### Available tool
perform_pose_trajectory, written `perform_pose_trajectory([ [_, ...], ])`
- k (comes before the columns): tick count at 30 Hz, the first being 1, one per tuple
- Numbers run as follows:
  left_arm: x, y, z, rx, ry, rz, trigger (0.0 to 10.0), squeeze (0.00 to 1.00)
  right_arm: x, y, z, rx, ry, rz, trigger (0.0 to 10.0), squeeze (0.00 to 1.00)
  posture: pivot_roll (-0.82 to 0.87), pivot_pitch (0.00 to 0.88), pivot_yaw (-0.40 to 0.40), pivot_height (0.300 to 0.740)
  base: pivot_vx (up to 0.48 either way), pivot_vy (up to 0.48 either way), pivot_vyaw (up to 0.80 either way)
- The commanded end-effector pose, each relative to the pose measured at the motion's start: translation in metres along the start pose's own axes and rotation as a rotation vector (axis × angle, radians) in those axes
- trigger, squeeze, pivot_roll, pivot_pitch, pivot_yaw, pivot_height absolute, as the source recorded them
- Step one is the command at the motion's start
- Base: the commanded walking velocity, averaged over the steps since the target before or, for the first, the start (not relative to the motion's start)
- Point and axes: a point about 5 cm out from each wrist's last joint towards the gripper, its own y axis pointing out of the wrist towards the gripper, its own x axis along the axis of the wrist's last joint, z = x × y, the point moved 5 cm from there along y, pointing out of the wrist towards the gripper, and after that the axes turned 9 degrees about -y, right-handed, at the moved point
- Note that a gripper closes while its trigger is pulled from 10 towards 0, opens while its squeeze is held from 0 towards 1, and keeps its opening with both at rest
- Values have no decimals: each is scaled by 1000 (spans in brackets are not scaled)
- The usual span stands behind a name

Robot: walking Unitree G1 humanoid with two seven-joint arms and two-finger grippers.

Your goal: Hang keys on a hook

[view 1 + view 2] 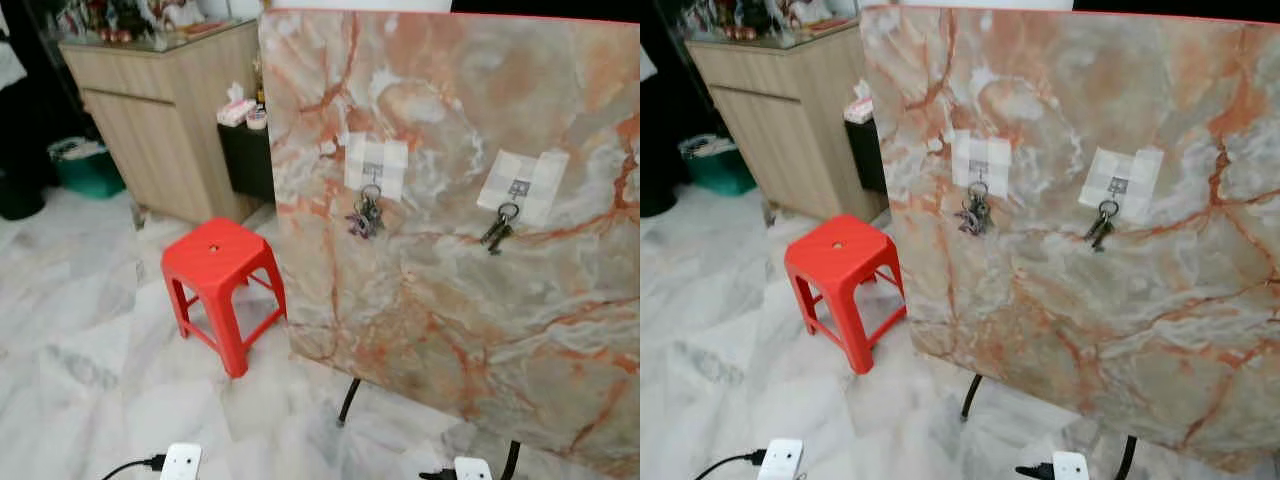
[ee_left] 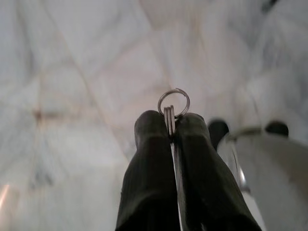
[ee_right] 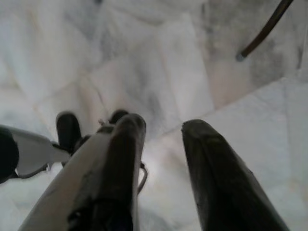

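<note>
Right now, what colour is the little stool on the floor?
The stool is bright red, clearest in the left eye view.

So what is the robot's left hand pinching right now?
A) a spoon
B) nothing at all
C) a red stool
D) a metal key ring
D: in the left wrist view the left gripper has its jaws squeezed together on a metal key ring, whose loop pokes out above the black fingertips.
</note>
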Motion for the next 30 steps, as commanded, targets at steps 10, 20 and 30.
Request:
perform_pose_trajectory([
  [10, 7, 1, -6, -13, 17, -14, 10000, 0, -5, -1, -7, -25, 31, 17, 10000, 0, 3, 0, -8, 740, 0, -343, -78],
  [20, 3, 1, -4, 5, -14, -9, 10000, 0, -8, 0, 1, -9, -13, 35, 10000, 0, 9, 0, -18, 740, 0, -342, -777],
  [30, 3, 1, -2, 4, -9, -9, 10000, 0, -7, 0, 0, -6, -82, 26, 10000, 0, 11, 0, -13, 740, 0, -343, -231],
])
